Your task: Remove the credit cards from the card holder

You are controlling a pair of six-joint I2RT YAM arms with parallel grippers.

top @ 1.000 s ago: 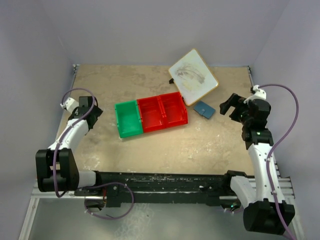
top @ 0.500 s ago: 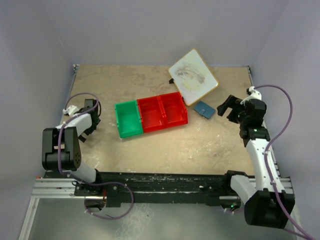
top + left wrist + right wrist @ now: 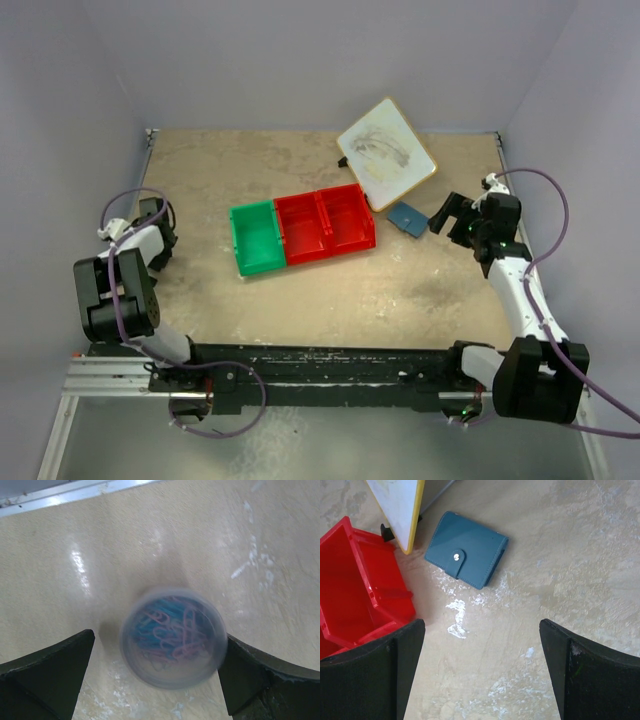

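Card holder (image 3: 466,549) snapped closed, contents hidden; left end effector (image 3: 160,647), right end effector (image 3: 482,635) both released.

The card holder (image 3: 466,549) lies snapped shut, so its inside and any credit cards are hidden; in the top view it is only a small blue patch, its clasp too small to make out. In the right wrist view the red bin (image 3: 350,587) is cut off by the left edge and the white board (image 3: 400,502) by the top edge. The fingers (image 3: 367,680) of the right pincer (image 3: 481,625) run off the bottom. In the left wrist view the round tub of paper clips (image 3: 172,636) is smeared with blur. Whether it touches the fingers (image 3: 45,675) of the left pincer (image 3: 160,637) cannot be told.
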